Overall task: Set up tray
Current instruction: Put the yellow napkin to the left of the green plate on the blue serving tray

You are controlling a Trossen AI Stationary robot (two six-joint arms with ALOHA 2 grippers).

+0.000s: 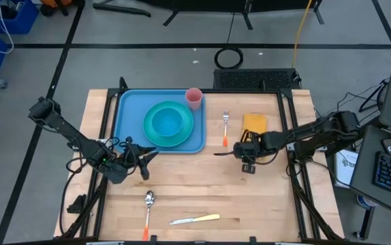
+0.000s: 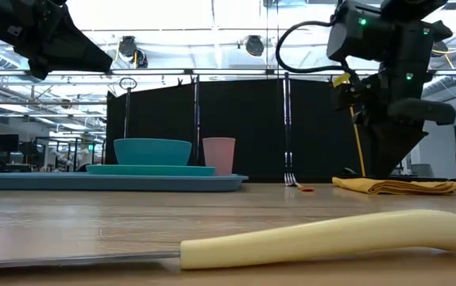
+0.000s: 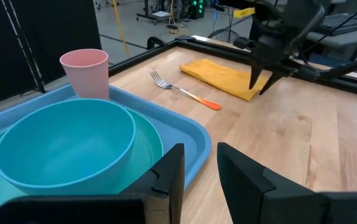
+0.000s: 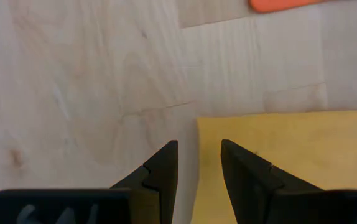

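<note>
The light-blue tray [image 1: 129, 129] lies at the far left of the table. It carries a teal plate [image 1: 185, 133] with a teal bowl [image 1: 167, 121] on it, and a pink cup [image 1: 193, 97] in its far right corner. My left gripper [image 3: 200, 155] hovers open beside the tray's near edge, with nothing between its fingers. My right gripper [image 4: 199, 152] points down, open, over the near left corner of a folded yellow napkin [image 4: 272, 162]. One of its fingers stands over the bare wood and the other over the cloth.
A fork [image 1: 225, 129] with an orange handle lies between the tray and the napkin [image 1: 255, 123]. Near the front edge lie a spoon [image 1: 148, 204] with an orange handle and a knife [image 1: 195, 219] with a pale yellow handle. Black frame rails run along the table's sides.
</note>
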